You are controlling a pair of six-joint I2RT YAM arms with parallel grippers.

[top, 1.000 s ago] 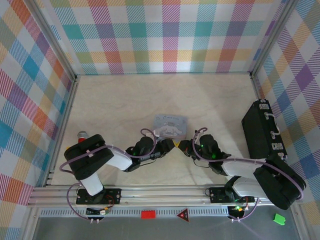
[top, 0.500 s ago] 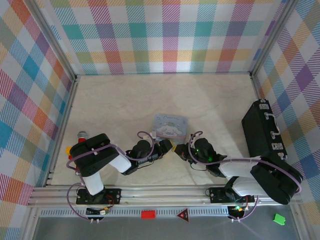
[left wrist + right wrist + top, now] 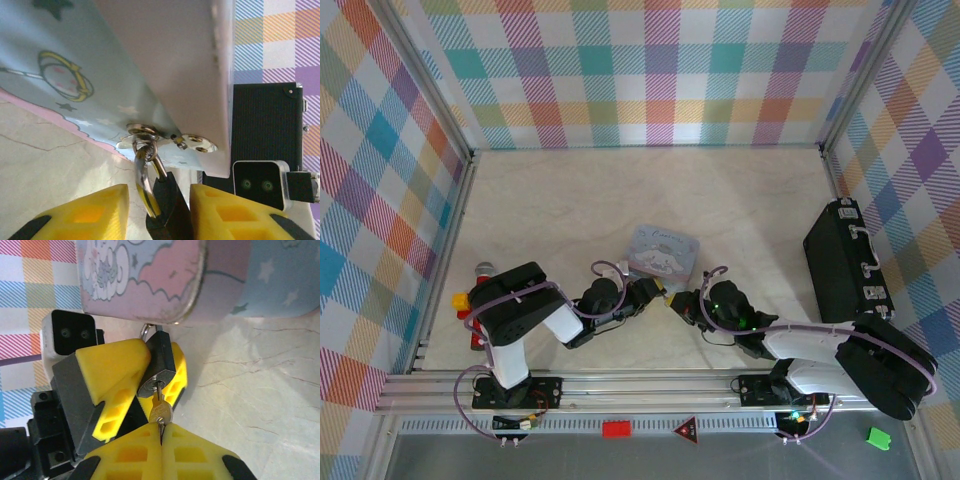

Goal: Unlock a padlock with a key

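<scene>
Now the arms have closed in: left tool [image 3: 159, 205] narrow around the padlock [image 3: 159, 362] hanging from the tin [image 3: 150, 285], grip uncertain; right tool [image 3: 161, 432] pinches the key [image 3: 160, 412], seated in the keyhole, so turning looks next.

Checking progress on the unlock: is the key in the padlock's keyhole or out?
In. The right wrist view shows the key with its blade inside the keyway of the padlock, its head pinched by the right pincer.

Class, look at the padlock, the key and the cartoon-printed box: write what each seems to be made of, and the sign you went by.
The padlock: black-coated body, likely metal; bright steel-like keyhole face. The key: plain greyish metal, dull sheen. The box: probably printed tin, with a rolled rim.
</scene>
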